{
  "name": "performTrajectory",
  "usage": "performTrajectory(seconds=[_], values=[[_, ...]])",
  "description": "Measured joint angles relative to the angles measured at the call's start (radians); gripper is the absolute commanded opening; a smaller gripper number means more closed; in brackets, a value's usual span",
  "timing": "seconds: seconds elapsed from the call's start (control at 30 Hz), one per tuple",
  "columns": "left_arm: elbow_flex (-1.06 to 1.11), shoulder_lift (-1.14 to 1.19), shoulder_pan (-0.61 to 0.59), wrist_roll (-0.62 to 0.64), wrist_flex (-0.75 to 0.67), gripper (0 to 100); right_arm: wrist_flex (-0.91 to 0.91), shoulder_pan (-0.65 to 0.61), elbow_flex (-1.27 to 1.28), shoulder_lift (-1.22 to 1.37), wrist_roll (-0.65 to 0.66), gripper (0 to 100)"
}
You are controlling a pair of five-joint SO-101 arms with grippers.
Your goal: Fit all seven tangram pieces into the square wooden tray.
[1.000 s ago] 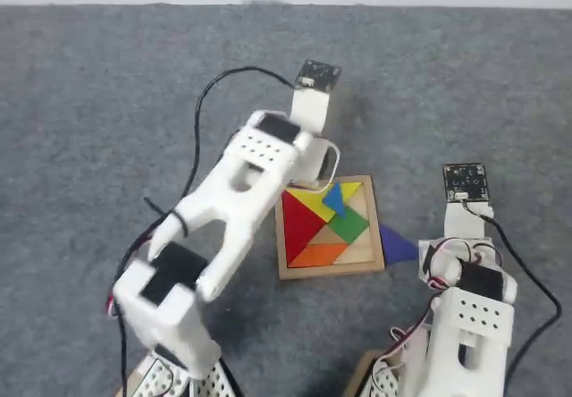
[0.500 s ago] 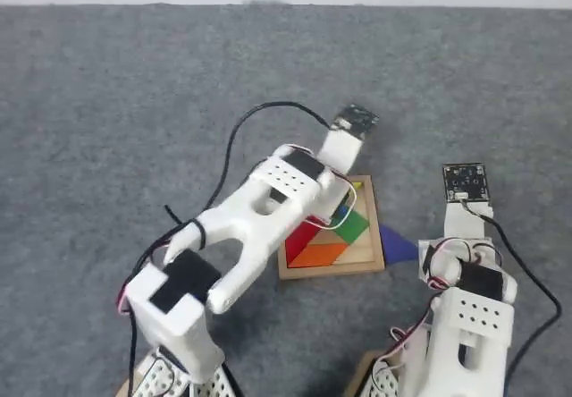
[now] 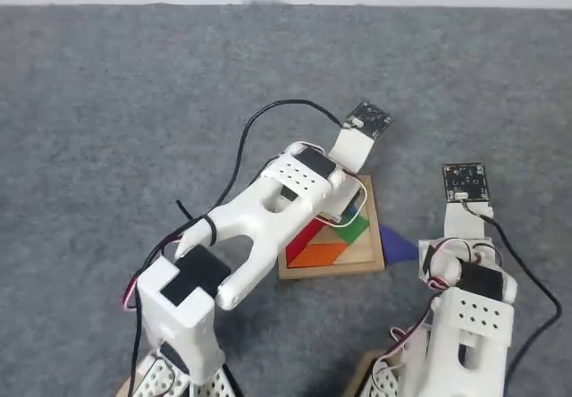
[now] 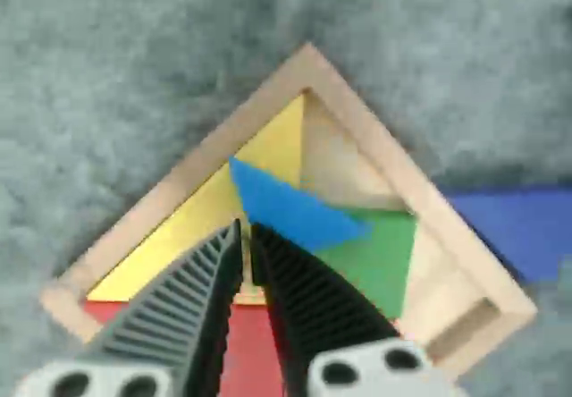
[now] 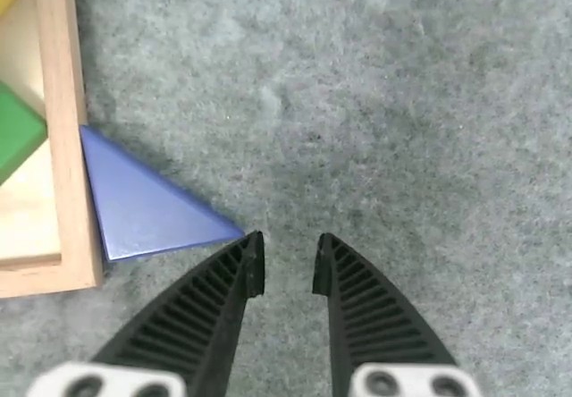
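Just beyond left tool (image 4: 245, 229), blue triangle (image 4: 293, 211)

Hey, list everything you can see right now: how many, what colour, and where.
wooden tray: 1, light wood, on the carpet between the arms
yellow piece: 1, yellow, in the tray
light blue piece: 1, light blue, in the tray, overlapping yellow and green
green piece: 1, green, in the tray
red piece: 1, red, in the tray
orange piece: 1, orange, in the tray
dark blue triangle: 1, dark blue, on the carpet against the tray's outer wall
carpet: 1, grey, under everything
left hand: 1, black, shut, over the tray
right hand: 1, black, open, beside the dark blue triangle's tip
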Motion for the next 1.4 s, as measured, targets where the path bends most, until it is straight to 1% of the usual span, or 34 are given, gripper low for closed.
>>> performTrajectory(seconds=[0.3,0.43,0.63,0.8,0.93,1.3,1.4], values=[[0.0,0.0,0.014,-0.014,0.0,1,0.0,0.0,0.0,0.0,0.0,11.1],[0.0,0.0,0.015,-0.041,-0.037,1,0.0,0.0,0.0,0.0,0.0,11.1],[-0.069,0.103,0.015,-0.069,-0.049,1,0.0,0.0,0.0,0.0,0.0,11.1],[-0.152,0.141,0.018,-0.068,-0.005,1,0.0,0.0,0.0,0.0,0.0,11.1],[-0.161,0.141,0.038,-0.071,0.006,1,0.0,0.0,0.0,0.0,0.0,11.1],[-0.164,0.141,0.037,-0.08,0.006,1,0.0,0.0,0.0,0.0,0.0,11.1],[-0.164,0.14,0.035,-0.087,0.025,1,0.0,0.0,0.0,0.0,0.0,11.1]])
